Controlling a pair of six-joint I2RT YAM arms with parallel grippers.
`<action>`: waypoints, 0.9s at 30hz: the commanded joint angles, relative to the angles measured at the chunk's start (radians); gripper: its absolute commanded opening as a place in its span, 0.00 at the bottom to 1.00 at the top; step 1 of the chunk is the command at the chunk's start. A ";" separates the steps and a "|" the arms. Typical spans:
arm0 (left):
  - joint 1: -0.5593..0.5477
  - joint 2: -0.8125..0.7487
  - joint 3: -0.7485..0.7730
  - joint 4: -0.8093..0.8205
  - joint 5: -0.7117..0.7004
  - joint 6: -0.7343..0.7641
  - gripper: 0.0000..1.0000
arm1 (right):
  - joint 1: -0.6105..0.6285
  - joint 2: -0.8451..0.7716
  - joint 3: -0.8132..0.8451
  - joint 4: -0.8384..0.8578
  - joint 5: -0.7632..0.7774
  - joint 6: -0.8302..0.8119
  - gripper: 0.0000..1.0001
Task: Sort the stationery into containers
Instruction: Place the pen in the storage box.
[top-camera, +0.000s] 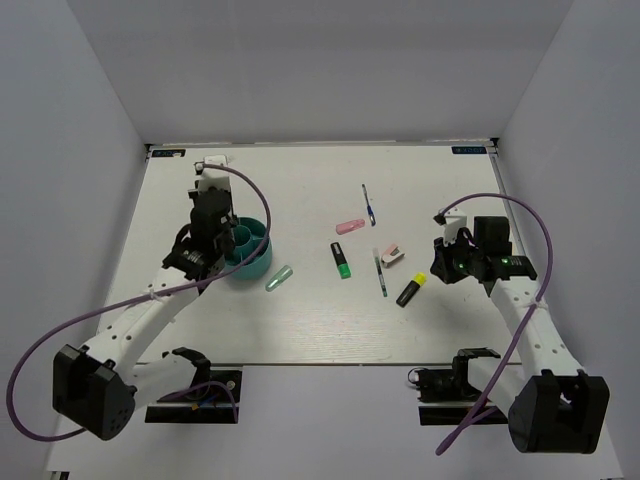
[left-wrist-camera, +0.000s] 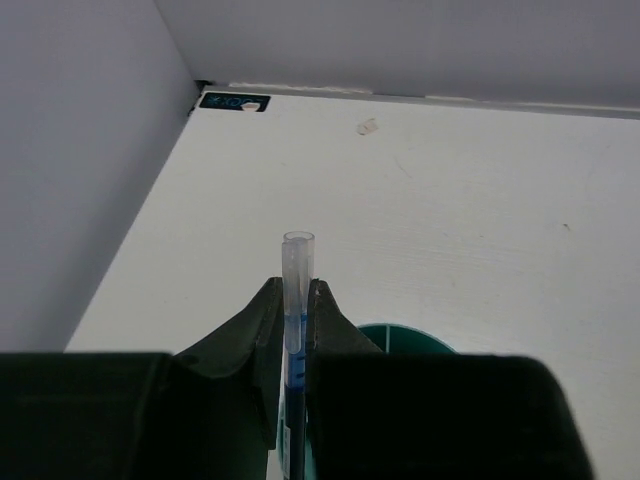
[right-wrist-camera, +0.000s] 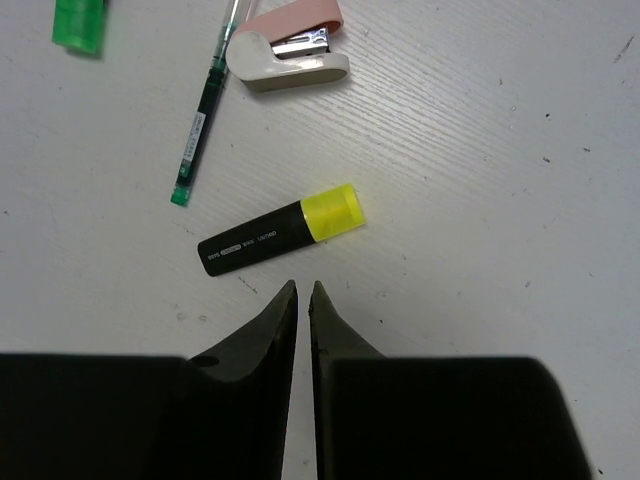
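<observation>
My left gripper (left-wrist-camera: 295, 284) is shut on a thin blue pen (left-wrist-camera: 298, 255) with a clear cap, held upright over the round teal organiser (left-wrist-camera: 405, 337). From above, that gripper (top-camera: 212, 238) hangs at the organiser's (top-camera: 262, 262) left rim. My right gripper (right-wrist-camera: 303, 287) is empty, its jaws only a narrow slit apart, just short of the black-yellow highlighter (right-wrist-camera: 280, 230) lying flat. On the table lie a black-green highlighter (top-camera: 341, 259), a mint-green marker (top-camera: 278, 278), a pink eraser (top-camera: 350, 226), a white-pink piece (top-camera: 391, 254), a blue pen (top-camera: 368, 204) and a green pen (top-camera: 379, 273).
White walls close in the table on the left, back and right. The right gripper (top-camera: 441, 262) is near the right edge, beside the highlighter (top-camera: 410, 290). The green pen (right-wrist-camera: 205, 110) and white-pink piece (right-wrist-camera: 290, 55) lie beyond the highlighter.
</observation>
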 joint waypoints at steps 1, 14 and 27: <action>0.047 0.025 0.036 0.096 0.026 0.086 0.01 | -0.004 0.010 0.004 0.011 -0.020 -0.004 0.13; 0.196 0.230 0.057 0.153 0.164 0.020 0.01 | -0.004 0.049 0.008 0.013 0.008 -0.007 0.13; 0.196 0.316 0.050 0.258 0.279 -0.012 0.01 | -0.004 0.079 0.007 0.019 0.029 -0.016 0.13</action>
